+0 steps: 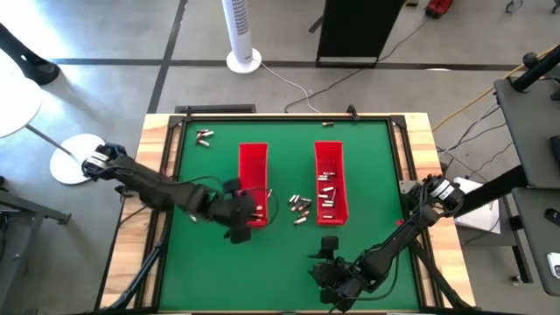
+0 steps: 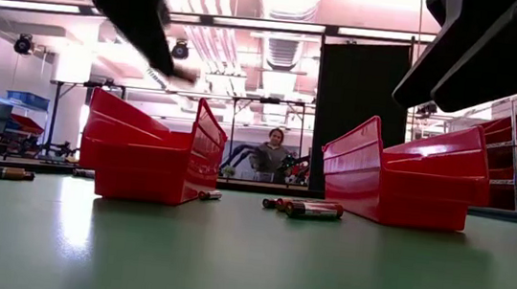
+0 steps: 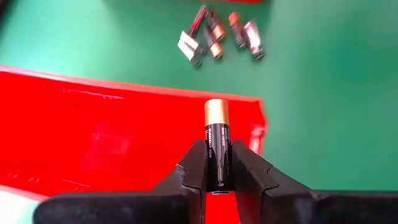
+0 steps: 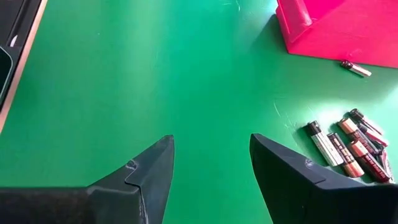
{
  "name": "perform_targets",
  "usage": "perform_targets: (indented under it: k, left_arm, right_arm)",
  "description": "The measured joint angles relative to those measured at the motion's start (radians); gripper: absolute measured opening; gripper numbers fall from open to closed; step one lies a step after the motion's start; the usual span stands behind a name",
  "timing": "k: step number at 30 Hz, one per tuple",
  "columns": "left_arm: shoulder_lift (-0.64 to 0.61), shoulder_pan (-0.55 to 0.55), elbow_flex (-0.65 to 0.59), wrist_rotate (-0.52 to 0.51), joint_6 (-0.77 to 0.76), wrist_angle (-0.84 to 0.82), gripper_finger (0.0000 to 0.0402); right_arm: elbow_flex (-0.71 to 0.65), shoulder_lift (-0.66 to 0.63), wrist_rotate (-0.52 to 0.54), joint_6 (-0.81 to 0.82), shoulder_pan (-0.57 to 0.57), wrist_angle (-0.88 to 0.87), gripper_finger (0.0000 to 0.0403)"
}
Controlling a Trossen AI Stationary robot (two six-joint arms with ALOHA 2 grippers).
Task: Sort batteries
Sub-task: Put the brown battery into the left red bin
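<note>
Two long red trays, the left tray (image 1: 252,179) and the right tray (image 1: 330,171), stand on the green mat. A cluster of batteries (image 1: 300,208) lies on its sides between them, also seen as batteries (image 4: 348,146) in the right wrist view. My left gripper (image 3: 217,149) hovers over the left tray's near end (image 3: 124,130), shut on a black battery with a copper end (image 3: 216,118). My right gripper (image 4: 211,146) stands open over bare mat near the table's front edge, with nothing between its fingers. My left gripper pinches the battery's black body (image 3: 217,163) between its two fingers (image 3: 198,167). The battery lies along the fingers, its copper end (image 3: 216,112) sticking out past the fingertips. The fingers slant down from the table's left. The battery is lifted clear, above the left tray.
The right tray holds several batteries (image 1: 328,188). A few more batteries (image 1: 204,136) lie at the mat's far left, and one battery (image 4: 354,67) beside the left tray's near end. A person (image 2: 272,151) sits in the room beyond the table. Bare mat lies along the near edge.
</note>
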Motion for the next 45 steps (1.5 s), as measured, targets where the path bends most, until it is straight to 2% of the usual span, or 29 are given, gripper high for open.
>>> perform_targets:
  k: [6, 13, 21, 26, 34, 38, 45]
  left_arm:
    - [0.055, 0.158, 0.000, 0.138, 0.141, -0.045, 0.0027]
    - [0.058, 0.260, 0.000, 0.213, 0.286, -0.045, 0.0027]
    - [0.083, 0.382, 0.000, 0.279, 0.341, -0.070, 0.0027]
    - [0.124, 0.404, 0.004, 0.288, 0.388, -0.073, 0.0027]
    - [0.212, 0.405, 0.112, 0.305, 0.476, -0.130, 0.0027]
    - [0.242, 0.416, 0.113, 0.362, 0.481, -0.129, 0.0028]
    - [0.337, 0.411, 0.116, 0.366, 0.481, -0.091, 0.0029]
  right_arm:
    - [-0.001, 0.000, -0.003, 0.051, 0.005, 0.000, 0.0201]
    - [-0.003, 0.000, -0.008, 0.089, 0.019, -0.002, 0.0197]
    - [-0.003, 0.001, -0.008, 0.095, -0.008, -0.002, 0.0194]
    - [-0.003, 0.001, -0.005, 0.114, -0.024, -0.001, 0.0198]
    - [-0.003, 0.001, -0.007, 0.149, -0.029, 0.004, 0.0192]
    - [-0.005, 0.001, -0.021, 0.192, -0.022, 0.004, 0.0194]
    - [-0.007, 0.001, -0.026, 0.185, -0.021, 0.004, 0.0193]
